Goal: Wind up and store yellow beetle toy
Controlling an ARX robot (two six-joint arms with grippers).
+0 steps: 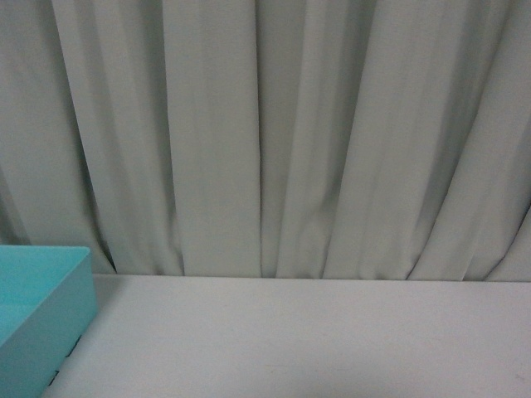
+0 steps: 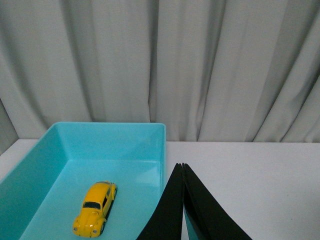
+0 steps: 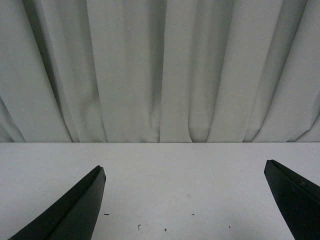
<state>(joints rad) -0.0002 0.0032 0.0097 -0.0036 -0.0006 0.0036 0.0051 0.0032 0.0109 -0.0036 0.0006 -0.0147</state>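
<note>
Two pincers are in view at this moment, each seen from its own wrist camera. We start nearest, at the left gripper (image 2: 183,166): its black fingers (image 2: 170,210) meet at a single tip with no gap showing, so we read it as closed and holding nothing. Just beside that tip, on the side of the turquoise bin (image 2: 50,135), we find the yellow beetle toy (image 2: 95,216) resting on its wheels on the bin floor, apart from the bin walls and clear of the left gripper.

The right gripper (image 3: 185,172) has its fingers (image 3: 75,210) spread wide, with only bare white table (image 3: 175,185) between and beyond them; it carries nothing.

Farther off, past both pincers, the table runs to a pale pleated curtain (image 1: 274,133). The front view shows only a corner of the bin at the table's left side and neither arm.

We judge the storing step to be done or nearly done, since the toy already lies in the bin. Whether it was wound cannot be told. The next move, in our judgement, calls only for lifting the left arm clear without brushing the bin rim.
</note>
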